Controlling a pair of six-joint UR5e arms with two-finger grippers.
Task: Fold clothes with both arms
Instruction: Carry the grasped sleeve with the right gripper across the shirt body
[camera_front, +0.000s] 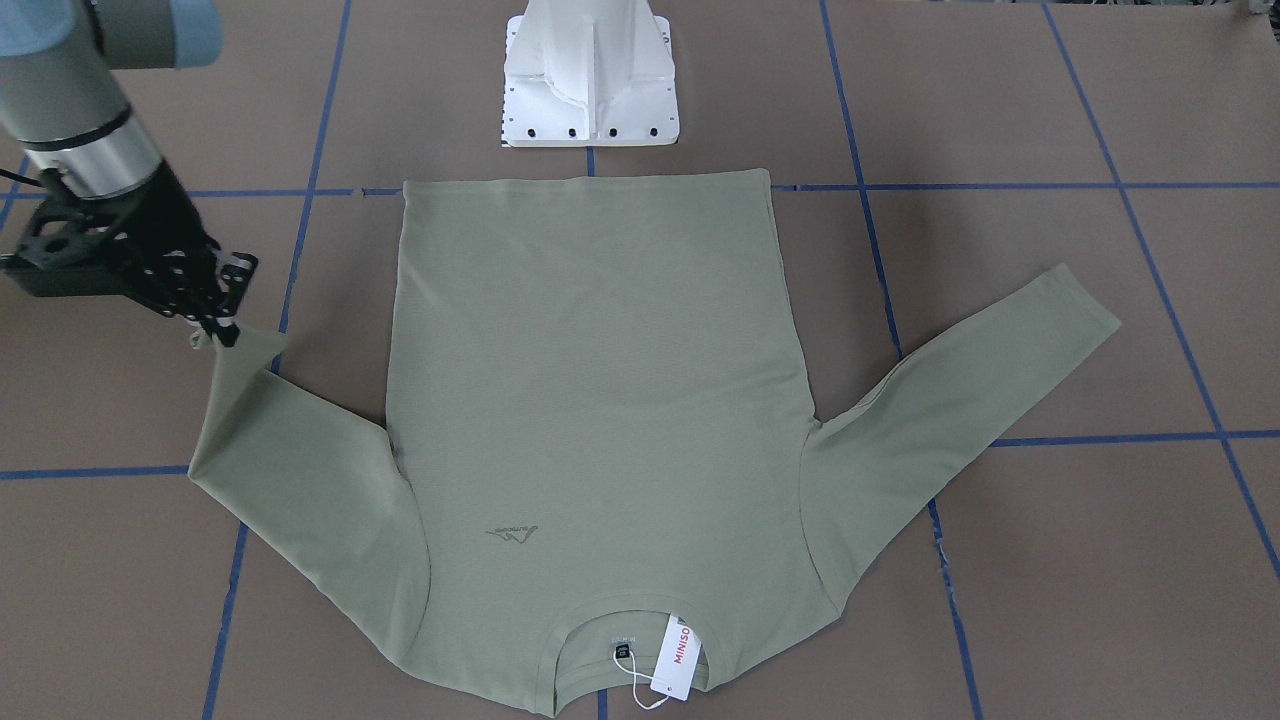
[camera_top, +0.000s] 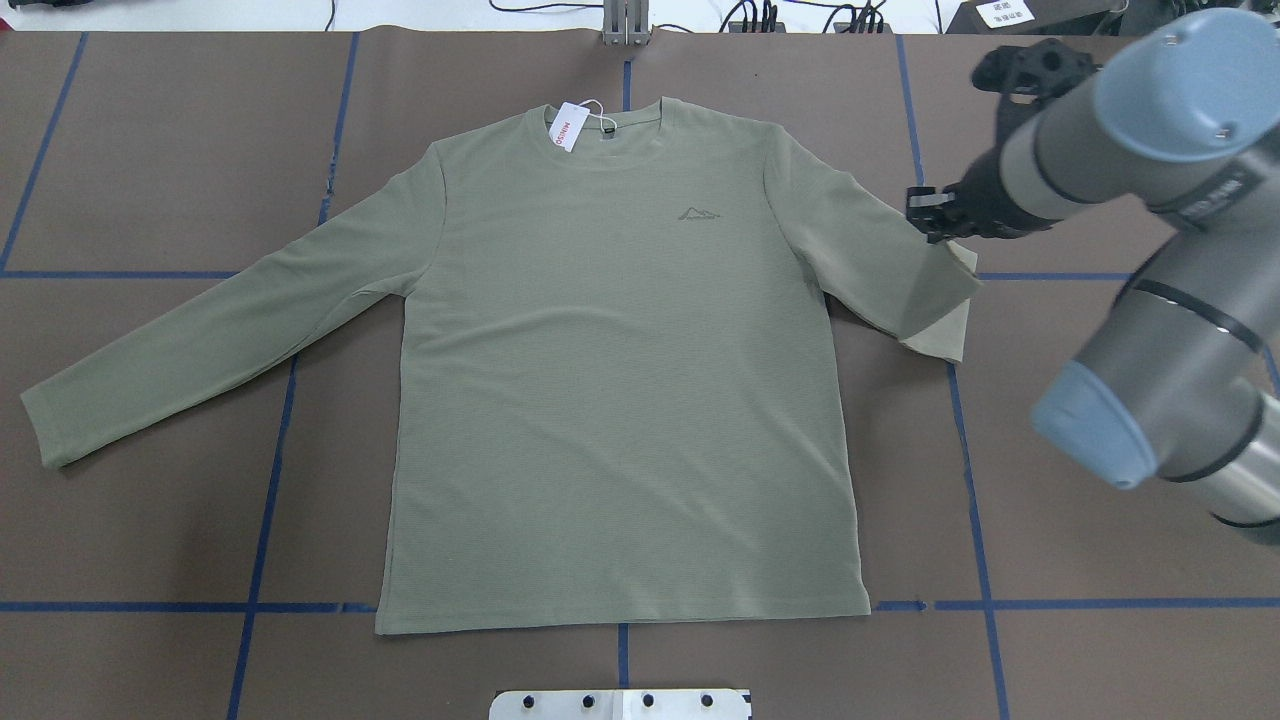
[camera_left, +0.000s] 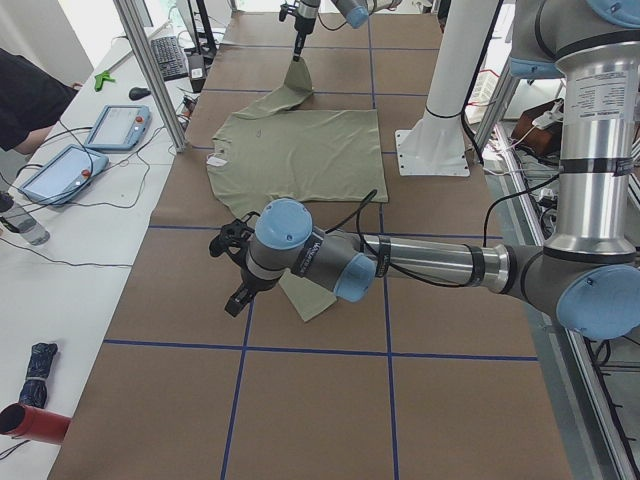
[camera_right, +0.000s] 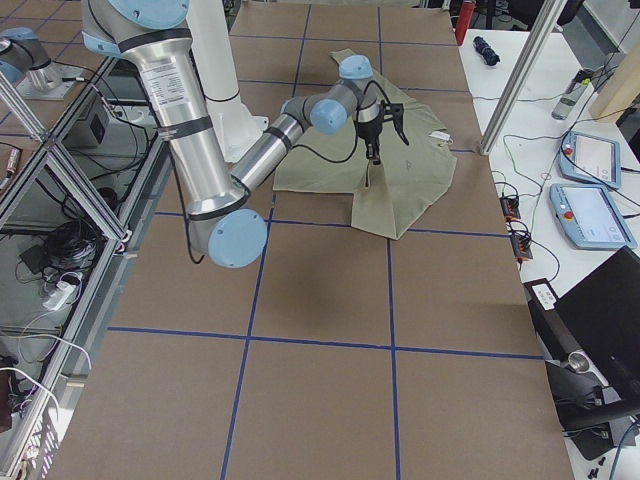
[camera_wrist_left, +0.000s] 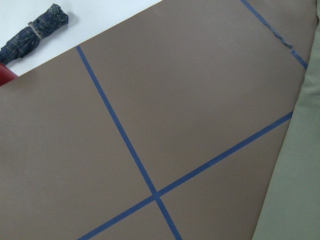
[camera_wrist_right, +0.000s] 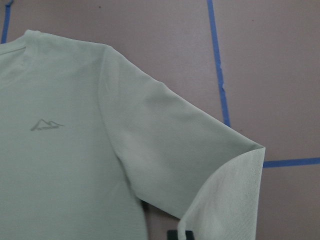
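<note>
The sage-green long-sleeved shirt (camera_top: 610, 350) lies flat and face up on the brown table, collar and white MINISO hang tag (camera_top: 566, 127) at the far side. My right gripper (camera_top: 935, 222) is shut on the cuff of the shirt's right-hand sleeve, which is lifted and doubled back toward the shoulder. The front view shows the same pinch on the cuff by the right gripper (camera_front: 222, 328). The other sleeve (camera_top: 150, 370) lies stretched out flat. My left gripper (camera_left: 235, 295) shows only in the left side view, just past that sleeve's cuff (camera_left: 315, 300); I cannot tell if it is open or shut.
The white pedestal base (camera_front: 590, 75) stands just behind the shirt's hem. Blue tape lines (camera_top: 290, 420) cross the brown paper. Two teach pendants (camera_left: 115, 125) and cables lie on the side bench, where a person's dark sleeve (camera_left: 25, 95) shows. A rolled dark cloth (camera_wrist_left: 40, 27) lies off the paper.
</note>
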